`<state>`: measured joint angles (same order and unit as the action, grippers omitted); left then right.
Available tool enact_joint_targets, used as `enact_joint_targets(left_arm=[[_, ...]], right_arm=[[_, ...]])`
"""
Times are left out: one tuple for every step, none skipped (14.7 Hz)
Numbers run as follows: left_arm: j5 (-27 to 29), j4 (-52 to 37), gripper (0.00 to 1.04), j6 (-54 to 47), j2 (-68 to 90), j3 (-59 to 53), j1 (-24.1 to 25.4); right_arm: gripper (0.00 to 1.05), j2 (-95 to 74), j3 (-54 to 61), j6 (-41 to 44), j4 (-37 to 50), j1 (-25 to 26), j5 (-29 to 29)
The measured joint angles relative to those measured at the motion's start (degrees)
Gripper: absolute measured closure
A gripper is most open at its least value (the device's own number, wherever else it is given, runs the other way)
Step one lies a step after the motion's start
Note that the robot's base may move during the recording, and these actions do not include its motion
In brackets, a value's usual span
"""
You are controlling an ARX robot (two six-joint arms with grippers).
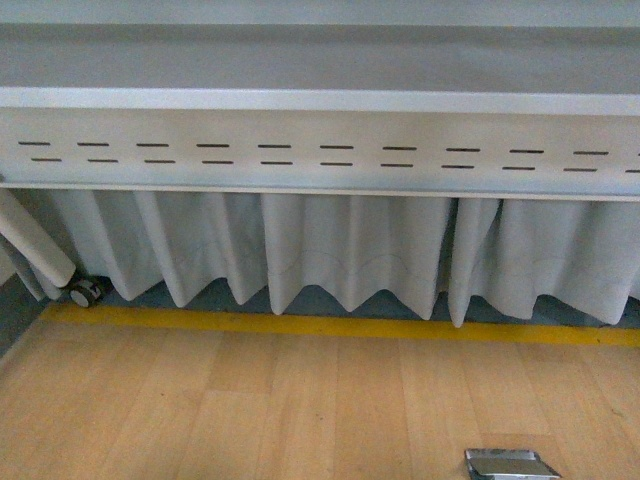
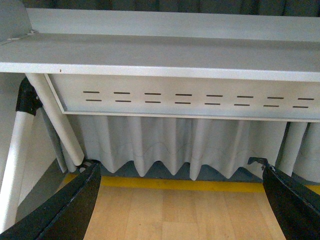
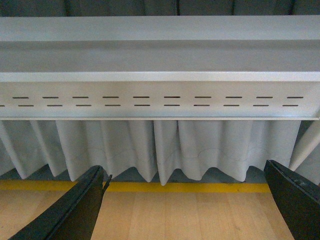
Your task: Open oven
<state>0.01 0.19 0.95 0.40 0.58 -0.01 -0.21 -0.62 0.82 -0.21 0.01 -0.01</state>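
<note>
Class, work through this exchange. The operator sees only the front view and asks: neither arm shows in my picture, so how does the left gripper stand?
Observer: The left gripper is open. Its black fingers sit wide apart in the left wrist view, with nothing between them.
Operator: And the right one?
Observer: The right gripper is open too and holds nothing.
Operator: Does either wrist view show the oven?
Observer: No oven shows in either. The left wrist view adds a black joint piece on a white tubular leg.
</note>
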Motion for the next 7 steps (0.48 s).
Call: enact_joint_targets(left_arm=[[0.0, 0.0, 0.07, 0.0, 0.0, 0.0, 0.0], [0.0, 0.0, 0.07, 0.0, 0.0, 0.0, 0.0], [0.0, 0.0, 0.07, 0.0, 0.0, 0.0, 0.0], [0.0, 0.0, 0.07, 0.0, 0.0, 0.0, 0.0], [0.0, 0.0, 0.07, 0.0, 0.0, 0.0, 0.0], [0.0, 0.0, 0.07, 0.0, 0.0, 0.0, 0.0], [0.0, 0.0, 0.07, 0.0, 0.0, 0.0, 0.0]], right_arm=[[0.06, 0.0, 0.0, 0.0, 0.0, 0.0, 0.0], [0.06, 0.0, 0.0, 0.0, 0.0, 0.0, 0.0], [0.06, 0.0, 0.0, 0.0, 0.0, 0.0, 0.0], [0.06, 0.0, 0.0, 0.0, 0.0, 0.0, 0.0], [0.06, 0.0, 0.0, 0.0, 0.0, 0.0, 0.0], [0.06, 0.0, 0.0, 0.0, 0.0, 0.0, 0.0], [0.06, 0.0, 0.0, 0.0, 0.0, 0.0, 0.0]])
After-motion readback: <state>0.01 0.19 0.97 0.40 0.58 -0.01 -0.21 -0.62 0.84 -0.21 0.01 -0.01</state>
